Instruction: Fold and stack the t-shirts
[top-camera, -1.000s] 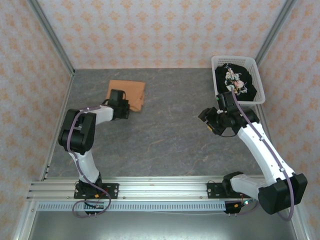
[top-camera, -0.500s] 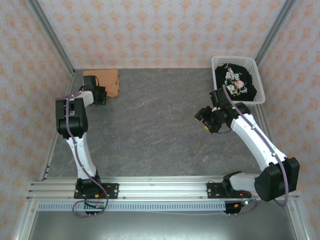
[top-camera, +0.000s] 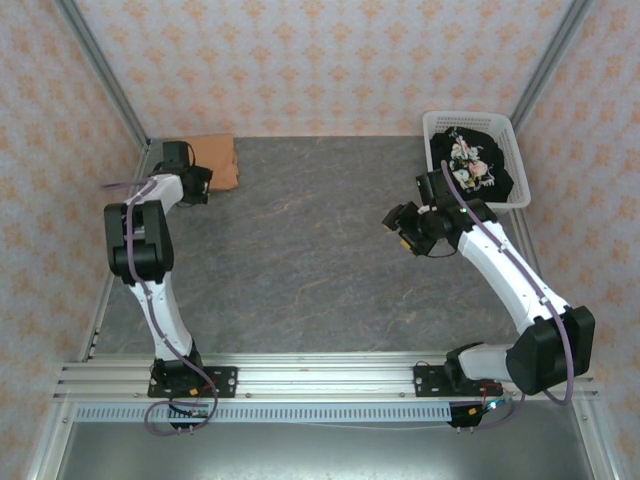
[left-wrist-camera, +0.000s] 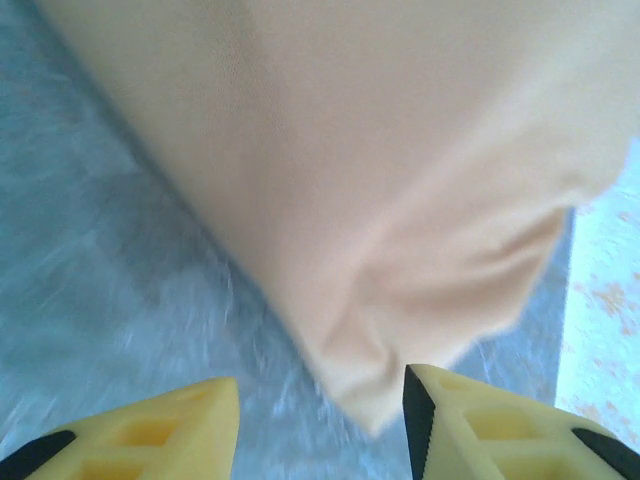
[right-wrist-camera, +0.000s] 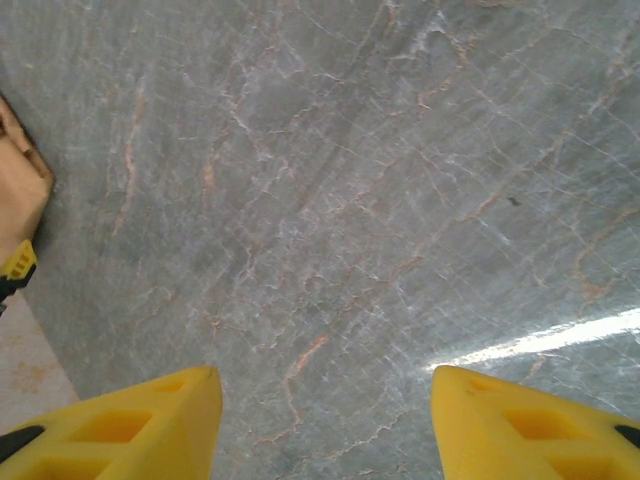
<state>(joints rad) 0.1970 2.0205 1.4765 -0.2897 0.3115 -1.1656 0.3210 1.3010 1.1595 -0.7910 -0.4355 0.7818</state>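
The left jaws are standing open at a corner of the folded orange-tan t-shirt (left-wrist-camera: 350, 150), well across the tabletop (top-camera: 320, 240) from the basket (top-camera: 470, 116). The right jaws are hanging open and empty near that basket, where the black t-shirt (top-camera: 478, 160) is lying. It is probably limp, light cloth, best pinched at an edge.

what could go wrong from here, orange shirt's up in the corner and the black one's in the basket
1. A corner of the orange-tan shirt sits right at the gap of the open left pincer; backing off could snag it and spoil the fold.
2. That shirt lies tight against the back wall, so stacking there may be cramped.
3. The black shirt is bunched in the basket; the open right pincer might drag the basket when lifting it.
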